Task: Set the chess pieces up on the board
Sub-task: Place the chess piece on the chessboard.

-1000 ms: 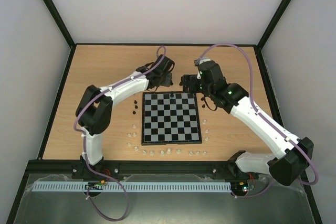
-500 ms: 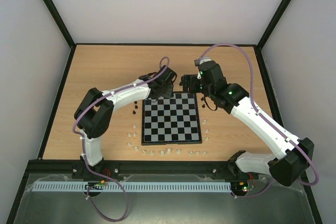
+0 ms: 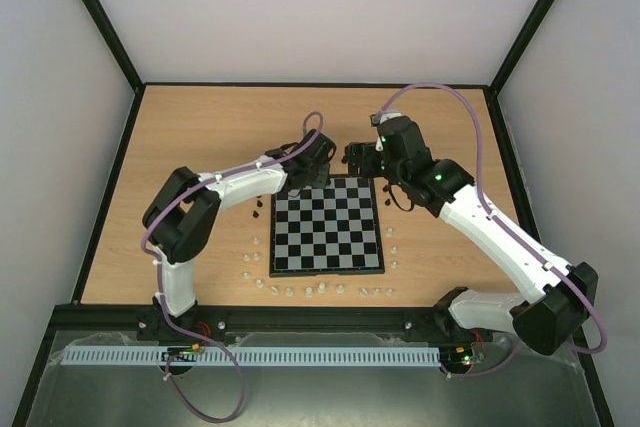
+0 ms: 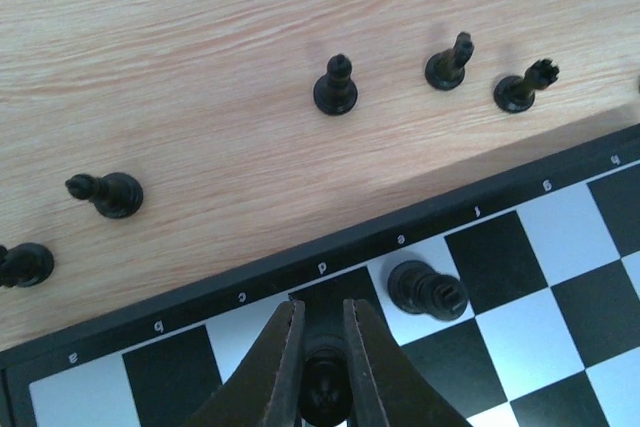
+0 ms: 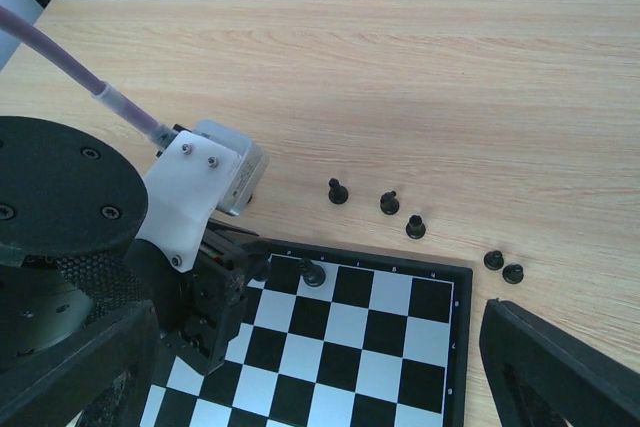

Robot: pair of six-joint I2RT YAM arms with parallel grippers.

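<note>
The left claw (image 4: pixel 325 379) is pressed together on a small black piece (image 4: pixel 325 392), pinching it between its two fingers (image 4: pixel 283 367); it hangs over the board (image 4: pixel 520 319) just inside the far border, above the dark square under the letter d. Whether the piece's base already touches the square cannot be told from the wrist view.

Just beside it, on the light square under e, a second black figure (image 4: pixel 428 289) is already on the board, close to the right finger but apart from it.

The step in hand looks like setting this piece on its back-row square. The next move calls for easing it down until it sits flat, spreading the fingers only a little, then lifting straight up so the neighbour is not knocked.

Beyond the border, the loose black chess pieces (image 4: pixel 336 85) lie on the table (image 3: pixel 200 127), three near the far edge of the board and two off to the side, all well apart from the claw. The right claw (image 5: pixel 320 377) is spread wide and holds nothing, hovering over the board's far right corner. White pieces (image 3: pixel 290 290) line the near edge.
</note>
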